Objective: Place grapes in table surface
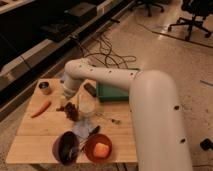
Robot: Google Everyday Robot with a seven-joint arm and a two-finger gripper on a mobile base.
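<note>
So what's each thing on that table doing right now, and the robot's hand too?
gripper: raised, holding the grapes, jaws shut.
grapes: held in the gripper, off the table surface.
carrot: lying flat, left of the grapes.
purple bowl: upright, near front edge.
orange bowl: upright, holding something orange.
green tray: flat, mostly hidden by the arm.
table surface: level.

One camera looks down from high behind the robot's white arm [150, 115], facing forward and tilted steeply toward the surface [35, 135]. The arm's bulky near segment fills the right side, close to the lens. The end effector [70, 107], shut, hangs over the surface's middle, at moderate range. Beyond the far edge lie floor, cables and office chairs.
</note>
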